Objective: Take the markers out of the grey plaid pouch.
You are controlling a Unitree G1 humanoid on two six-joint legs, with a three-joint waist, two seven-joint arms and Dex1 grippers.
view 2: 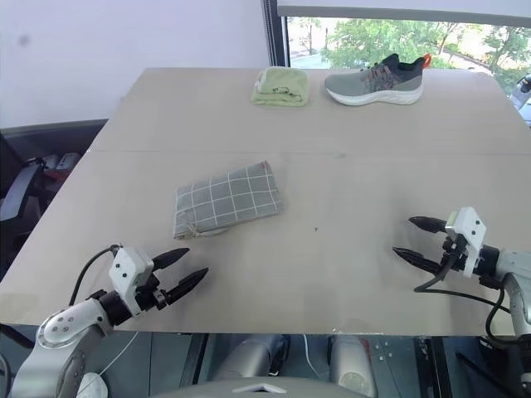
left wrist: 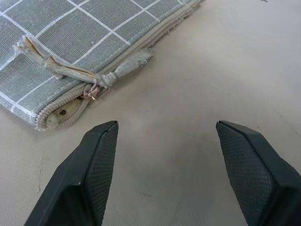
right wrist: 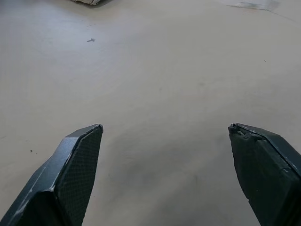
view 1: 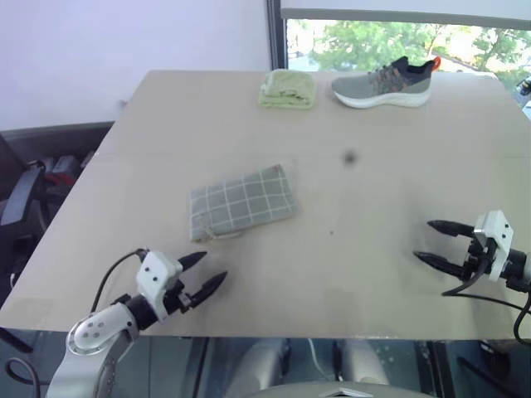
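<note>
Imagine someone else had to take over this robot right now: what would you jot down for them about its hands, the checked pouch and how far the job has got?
Left gripper: jaws open, empty, hovering over the table just short of the grey plaid pouch.
Right gripper: jaws open, empty, off to the right over bare table, well apart from the pouch.
Pouch: lies flat near the table's middle; in the left wrist view its zip pull with a knotted fabric tab sits at the near corner, so the zip looks closed or nearly so.
Markers: none out on the table.
Done: nothing yet.
Left: hold the pouch, open the zip, take the markers out.
</note>
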